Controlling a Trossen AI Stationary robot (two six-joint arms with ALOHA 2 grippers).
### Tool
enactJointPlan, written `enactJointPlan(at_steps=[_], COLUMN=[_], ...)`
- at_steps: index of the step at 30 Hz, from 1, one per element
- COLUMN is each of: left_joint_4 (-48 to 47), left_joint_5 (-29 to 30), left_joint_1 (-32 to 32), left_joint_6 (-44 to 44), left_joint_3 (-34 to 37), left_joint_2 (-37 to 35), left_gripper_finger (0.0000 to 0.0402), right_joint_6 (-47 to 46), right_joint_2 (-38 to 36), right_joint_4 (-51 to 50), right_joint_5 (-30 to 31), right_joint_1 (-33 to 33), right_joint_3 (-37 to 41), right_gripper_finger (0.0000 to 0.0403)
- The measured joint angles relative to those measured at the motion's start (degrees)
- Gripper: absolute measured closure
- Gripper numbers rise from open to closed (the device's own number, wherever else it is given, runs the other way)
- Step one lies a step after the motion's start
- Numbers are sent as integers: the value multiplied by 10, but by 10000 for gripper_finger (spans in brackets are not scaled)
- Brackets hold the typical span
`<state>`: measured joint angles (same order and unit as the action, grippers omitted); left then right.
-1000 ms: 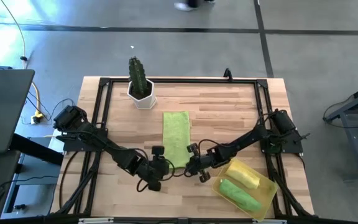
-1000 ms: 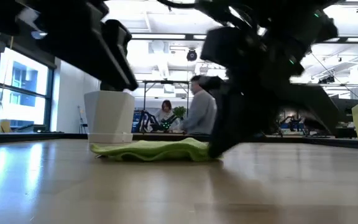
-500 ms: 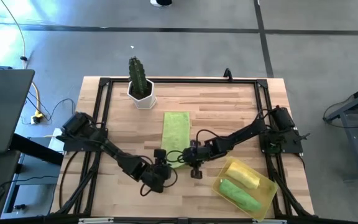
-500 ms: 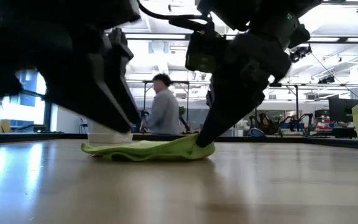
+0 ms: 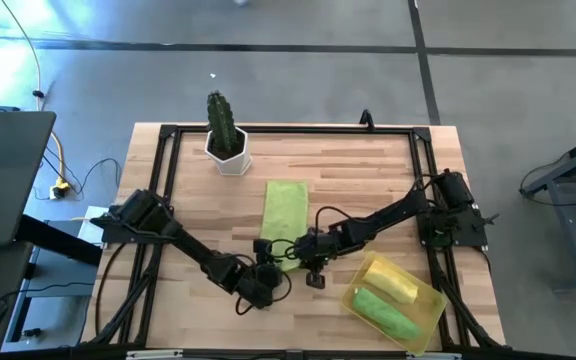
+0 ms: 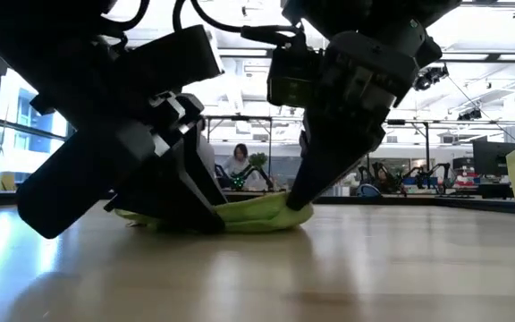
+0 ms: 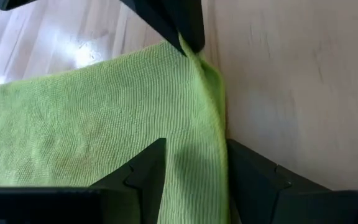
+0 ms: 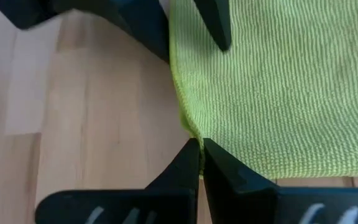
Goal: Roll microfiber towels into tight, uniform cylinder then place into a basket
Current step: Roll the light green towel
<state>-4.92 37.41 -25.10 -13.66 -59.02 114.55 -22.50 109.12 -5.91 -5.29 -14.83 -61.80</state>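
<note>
lime green towel (image 5: 285, 215) flat mid-table, near edge lifted | soft, light, limp (should crease easily) | right gripper (image 8: 200, 151) pinches near-edge hem | left gripper (image 7: 194, 163) straddles edge, fingers apart | take both near corners

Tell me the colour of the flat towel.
Lime green, plain; the towel shows best in the right wrist view.

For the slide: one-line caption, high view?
Both grippers, left and right, meet at the flat green towel's near edge.
</note>
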Motion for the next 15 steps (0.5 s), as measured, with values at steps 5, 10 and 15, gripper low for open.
enactJointPlan(at_steps=[5,10,15], left_joint_4=[-56,-109,-119], left_joint_5=[-15,-28,-63], left_joint_1=[-5,-6,-6], left_joint_6=[1,-18,-13], left_joint_3=[0,-1,0], left_joint_2=[-18,-24,-25], left_gripper_finger=[250,250,250], right_joint_6=[0,3,4], right_joint_2=[0,0,0], right_joint_4=[-29,-32,-38], right_joint_5=[-4,-8,-11], right_joint_1=[3,2,2], right_joint_3=[0,0,0], right_gripper_finger=[403,403,403])
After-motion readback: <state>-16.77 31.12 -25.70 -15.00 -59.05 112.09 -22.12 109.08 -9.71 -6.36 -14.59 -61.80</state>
